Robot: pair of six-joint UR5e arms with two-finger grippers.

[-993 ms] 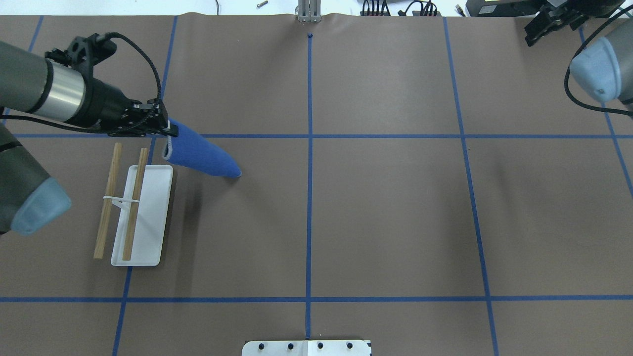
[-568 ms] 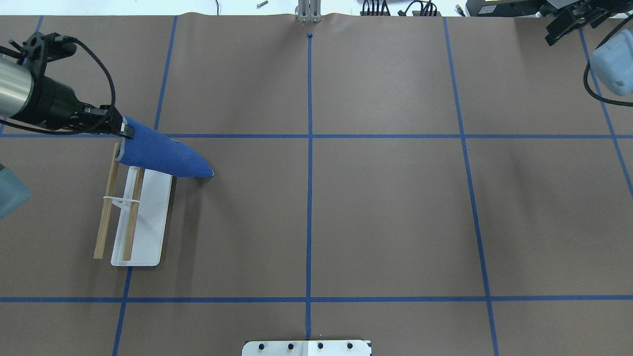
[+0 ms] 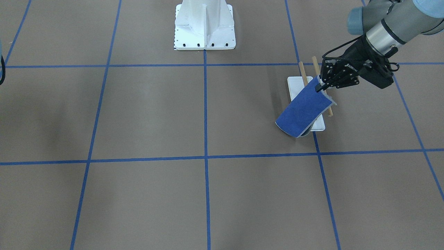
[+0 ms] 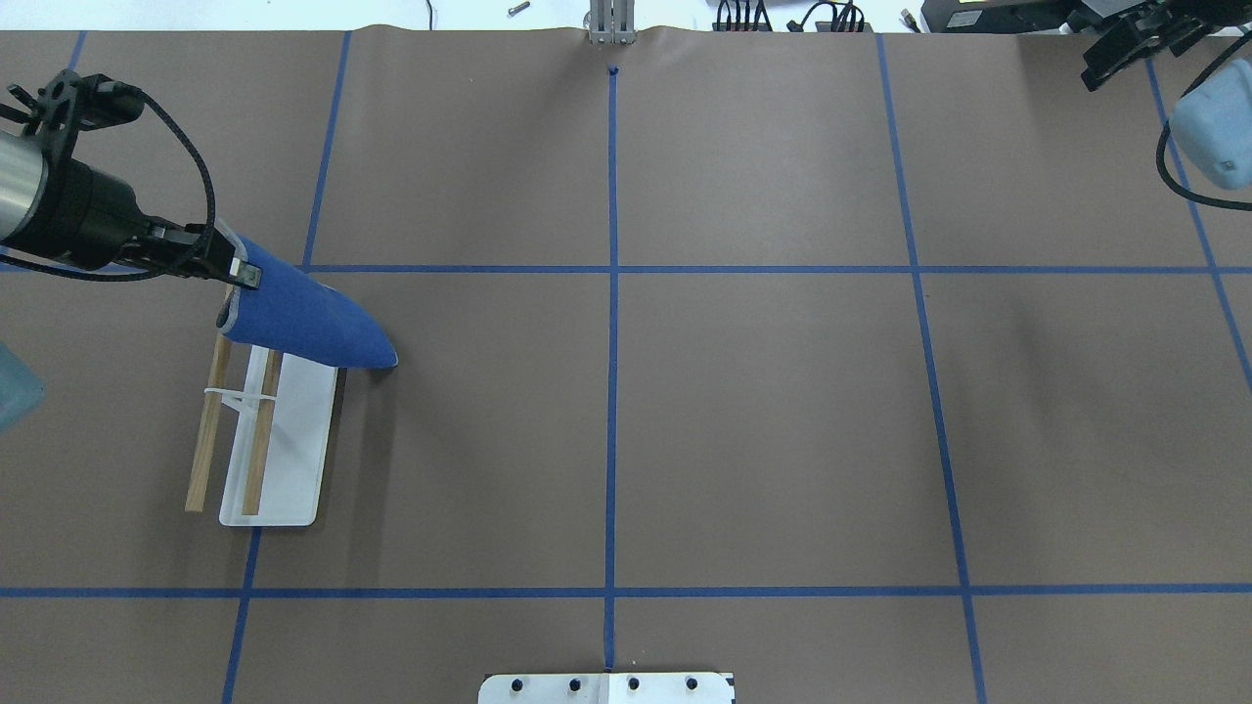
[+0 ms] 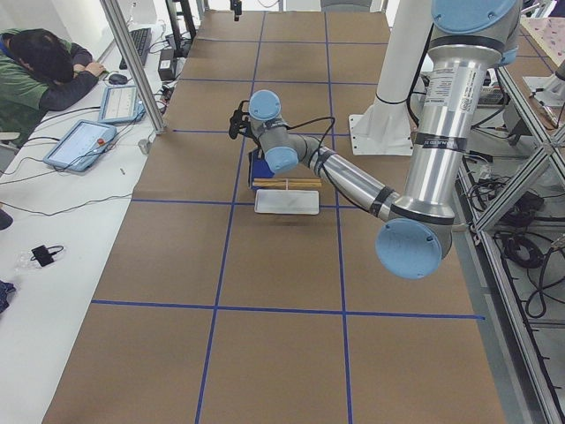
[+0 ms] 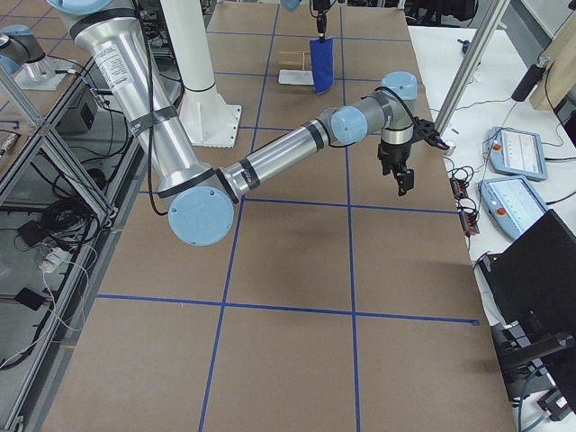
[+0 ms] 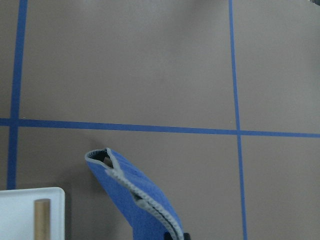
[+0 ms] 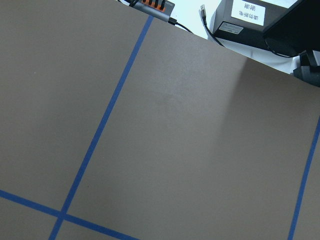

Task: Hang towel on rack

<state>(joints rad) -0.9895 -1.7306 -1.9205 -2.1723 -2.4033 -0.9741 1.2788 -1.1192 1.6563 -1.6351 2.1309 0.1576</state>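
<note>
My left gripper (image 4: 240, 269) is shut on the top edge of the blue towel (image 4: 303, 323), which hangs folded and slanted below it. The towel also shows in the front view (image 3: 303, 109) and the left wrist view (image 7: 135, 195). It hangs over the far end of the rack (image 4: 293, 450), covering the tips of the two wooden rods (image 4: 207, 430); I cannot tell whether it touches them. The rack's white base (image 3: 295, 85) lies partly behind the towel. My right gripper (image 4: 1125, 44) is raised at the far right corner, holds nothing visible, and its jaws are open.
The white bolted robot mount (image 3: 204, 26) stands at the robot's side of the table, mid-width. Blue tape lines (image 4: 611, 342) divide the brown table cover. An operator (image 5: 44, 71) and tablets sit beyond the far table edge.
My left gripper has carried the towel left and slightly toward the robot, from beside the rack to over the rods' far ends. The right arm drew back toward the far right corner.
</note>
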